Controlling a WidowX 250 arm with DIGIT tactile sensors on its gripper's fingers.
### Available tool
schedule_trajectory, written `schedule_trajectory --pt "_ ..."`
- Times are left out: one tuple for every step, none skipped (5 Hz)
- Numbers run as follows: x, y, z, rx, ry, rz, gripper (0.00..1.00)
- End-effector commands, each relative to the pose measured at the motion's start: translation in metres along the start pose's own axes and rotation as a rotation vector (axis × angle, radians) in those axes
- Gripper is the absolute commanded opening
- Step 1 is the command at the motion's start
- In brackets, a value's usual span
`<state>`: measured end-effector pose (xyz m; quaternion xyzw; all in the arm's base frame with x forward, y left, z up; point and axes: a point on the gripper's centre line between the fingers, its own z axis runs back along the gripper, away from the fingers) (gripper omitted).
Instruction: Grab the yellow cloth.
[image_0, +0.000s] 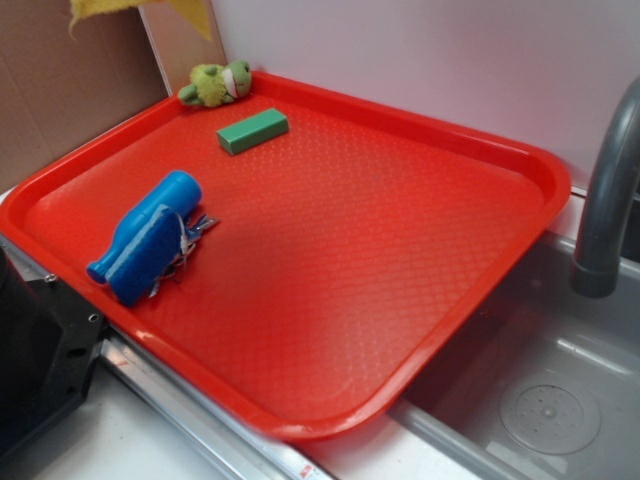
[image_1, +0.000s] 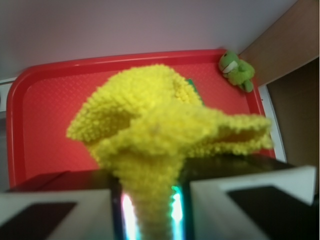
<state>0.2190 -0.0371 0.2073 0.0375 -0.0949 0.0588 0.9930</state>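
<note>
tool (image_1: 150, 210) clamped on yellow cloth (image_1: 160, 125); red tray (image_0: 520, 160) holds frog (image_0: 216, 84), green block (image_0: 252, 130), blue bottle (image_0: 145, 237)

Yellow cloth (image_1: 150, 130), red dimpled tray (image_0: 400, 250), blue bottle (image_0: 150, 235), green frog (image_0: 215, 84).

Red tray (image_0: 420, 260) bears frog (image_0: 216, 84), green block (image_0: 252, 131), blue bottle (image_0: 148, 237).

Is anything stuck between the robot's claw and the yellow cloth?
No. The gripper is already pinched on the yellow cloth, holding it up above the red tray. Nothing sits between them.
</note>
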Motion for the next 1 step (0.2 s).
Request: schedule_trajectory --pt "-0.0201 0.0257 0.0091 0.010 -0.001 0.056 0.00"
